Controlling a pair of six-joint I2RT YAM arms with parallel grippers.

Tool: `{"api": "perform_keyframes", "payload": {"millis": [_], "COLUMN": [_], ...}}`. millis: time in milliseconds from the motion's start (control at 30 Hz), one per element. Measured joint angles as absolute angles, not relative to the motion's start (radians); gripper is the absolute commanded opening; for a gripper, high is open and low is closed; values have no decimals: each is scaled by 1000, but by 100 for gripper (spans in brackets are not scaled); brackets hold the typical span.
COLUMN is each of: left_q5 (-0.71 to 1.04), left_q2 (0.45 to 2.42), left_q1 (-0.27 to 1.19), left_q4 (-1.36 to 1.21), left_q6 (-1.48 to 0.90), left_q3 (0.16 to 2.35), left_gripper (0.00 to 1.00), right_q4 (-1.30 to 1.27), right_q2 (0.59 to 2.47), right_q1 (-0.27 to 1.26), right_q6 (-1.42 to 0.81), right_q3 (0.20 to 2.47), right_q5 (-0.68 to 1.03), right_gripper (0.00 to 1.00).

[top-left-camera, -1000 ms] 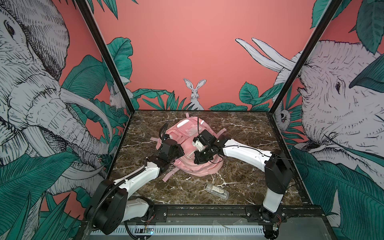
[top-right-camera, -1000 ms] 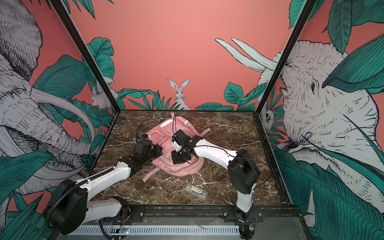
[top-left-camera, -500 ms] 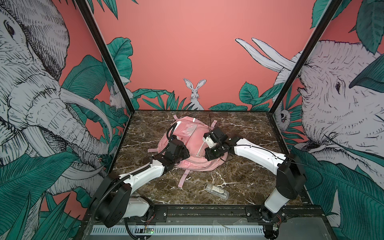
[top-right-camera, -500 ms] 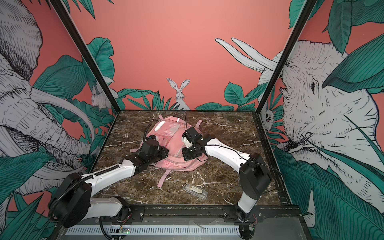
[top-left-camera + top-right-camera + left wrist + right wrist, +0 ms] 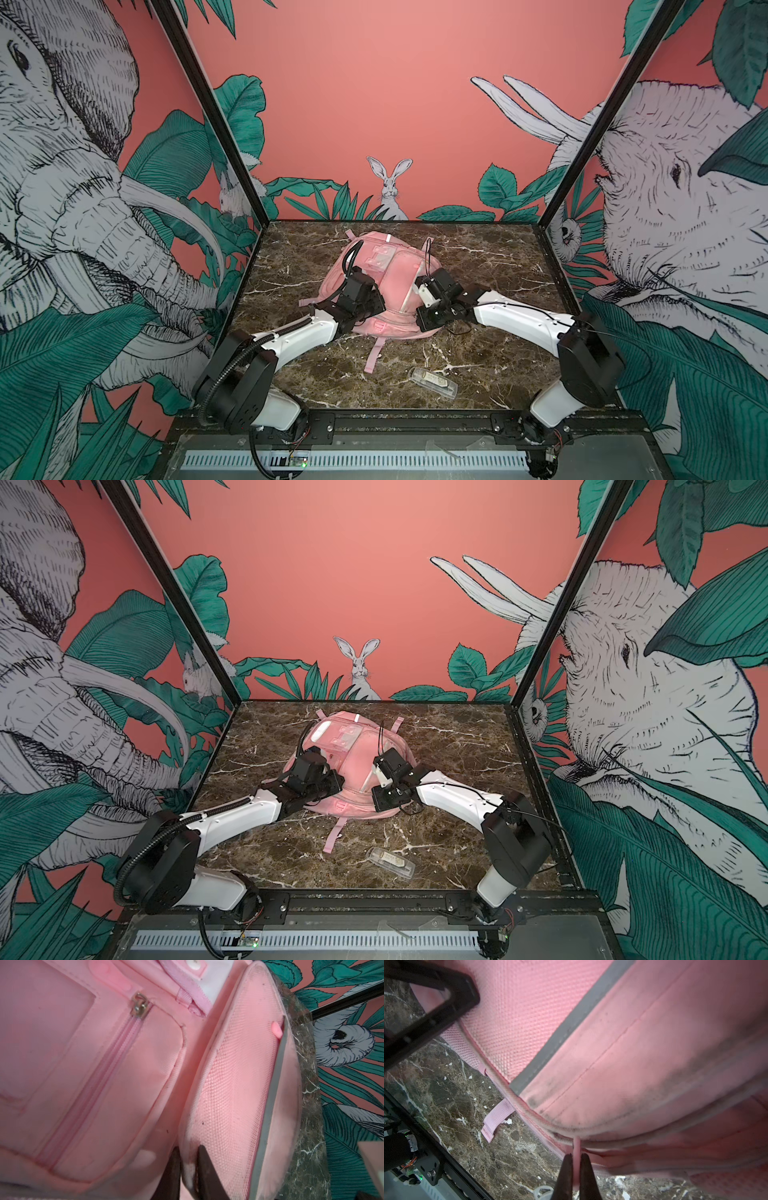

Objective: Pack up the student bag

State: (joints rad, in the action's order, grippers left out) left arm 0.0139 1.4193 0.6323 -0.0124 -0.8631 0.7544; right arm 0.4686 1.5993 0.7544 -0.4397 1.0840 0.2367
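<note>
Over the last second the student bag [image 5: 390,286] has been turned and smoothed out. It was bunched under both arms. Now it sits as a rounded dome slightly toward 12 o'clock from the middle of the table [image 5: 498,266], with its clear window panel up at the 12 o'clock end. Its loose strap [image 5: 374,353] has swung from about 7 o'clock round to 6 o'clock. The right arm has drawn back toward 3 o'clock, and the left has crept in from 8 o'clock. In the left wrist view the left tool [image 5: 189,1176] is closed on the bag's padded rim beside the mesh side pocket, with fabric filling the gap between its fingers (the pinch looks light, though that is only a guess). In the right wrist view the right tool [image 5: 576,1169] is shut tight on a thin pink pull tab [image 5: 576,1147] at the bag's lower seam. The clear case [image 5: 432,382] has not moved and lies on the table at 5 o'clock from the bag, well apart from it. I judge that the bag is now positioned but not yet opened. The front zip seen from the left wrist is closed and nothing has gone in, so the packing itself is still ahead.
</note>
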Motion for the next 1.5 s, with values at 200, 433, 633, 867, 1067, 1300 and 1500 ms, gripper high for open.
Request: {"api": "perform_keyframes", "payload": {"millis": [200, 433, 633, 867, 1067, 1300, 1500], "left_q5": [-1, 9, 10, 10, 10, 10, 19], "left_q2": [1419, 1430, 1429, 1422, 1421, 1421, 1421], "left_q1": [632, 633, 633, 633, 633, 633, 633], "left_q4": [2, 4, 7, 9, 9, 9, 9], "left_q6": [-844, -838, -835, -834, -834, -834, -840], "left_q3": [772, 786, 786, 786, 785, 785, 785], "left_gripper": [17, 16, 15, 14, 14, 14, 14], "right_q4": [468, 442, 434, 447, 446, 447, 429], "right_q2": [1562, 1581, 1620, 1644, 1653, 1680, 1670], "right_q1": [757, 759, 759, 759, 758, 758, 758], "right_q6": [-402, -392, -389, -373, -365, -356, -367], "right_q3": [1065, 1049, 1060, 1083, 1118, 1130, 1108], "right_q5": [159, 154, 152, 140, 122, 123, 143], "right_gripper": [0, 3, 20, 24, 22, 11, 3]}}
